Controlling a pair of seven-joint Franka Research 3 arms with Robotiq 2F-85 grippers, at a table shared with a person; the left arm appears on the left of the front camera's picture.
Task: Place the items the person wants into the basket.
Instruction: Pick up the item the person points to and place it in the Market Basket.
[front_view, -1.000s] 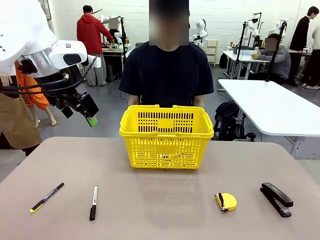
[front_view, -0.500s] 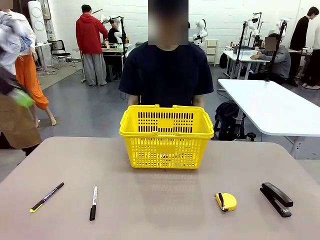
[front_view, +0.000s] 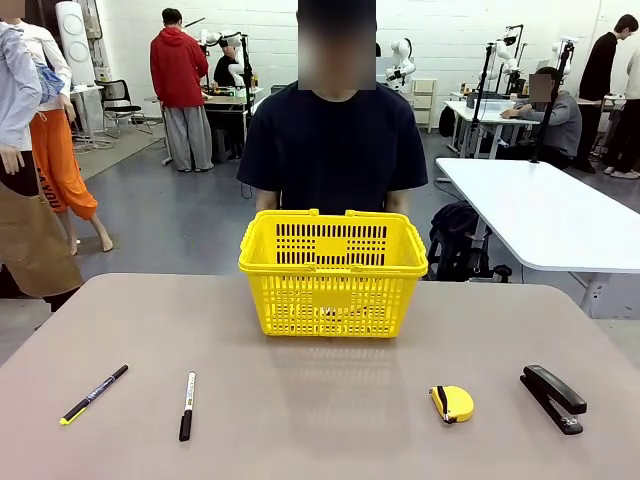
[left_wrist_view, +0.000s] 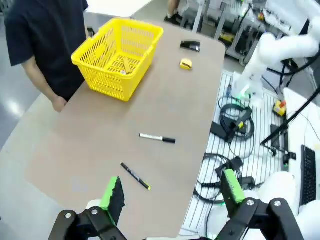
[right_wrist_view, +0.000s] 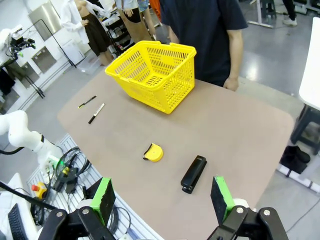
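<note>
My left end effector (left_wrist_view: 172, 185) hangs wide and empty. The pen (left_wrist_view: 135, 176) lies on the desk (left_wrist_view: 95, 135) just ahead of it, the marker (left_wrist_view: 157, 138) beyond, the basket (left_wrist_view: 107, 85) farthest. My right end effector (right_wrist_view: 162, 196), equally wide, overlooks the tape measure (right_wrist_view: 153, 152); grabbing that unwanted thing is the risk.

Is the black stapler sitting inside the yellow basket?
No, the black stapler lies on the table beside the yellow tape measure, well apart from the yellow basket.
</note>
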